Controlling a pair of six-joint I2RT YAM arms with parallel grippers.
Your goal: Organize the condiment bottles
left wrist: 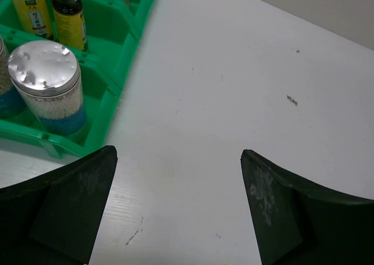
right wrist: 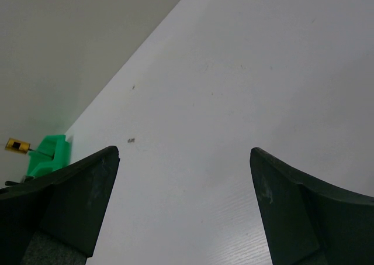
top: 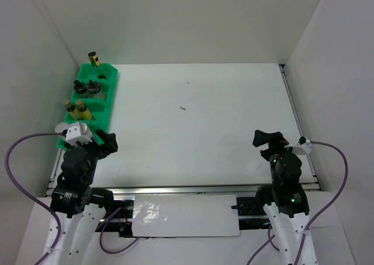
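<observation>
Top view: the green tray [top: 110,78] runs along the left edge of the tabletop [top: 198,119], starting right beside the left end effector [top: 108,141] and stretching away ahead of it. All the bottles I can spot are in it. The far bottle [top: 93,58] is at the end slot, and a yellow-label pair [top: 78,109] is closer in. The right end effector [top: 267,138] hovers well apart from all that, way off to the tray's right.

Left wrist view: the left end effector [left wrist: 178,203] is spread wide with nothing but bare tabletop [left wrist: 234,101] between its fingers [left wrist: 76,206]. Just ahead and to its left is the tray [left wrist: 125,40], with a silver-lid jar [left wrist: 45,78] in the nearest slot. The yellow-label pair [left wrist: 69,16] stands upright one slot beyond.

Right wrist view: the right end effector [right wrist: 184,209] is spread wide too, holding nothing. The tray [right wrist: 51,154] is far off to its left, with the far bottle [right wrist: 17,145] poking up behind it.
</observation>
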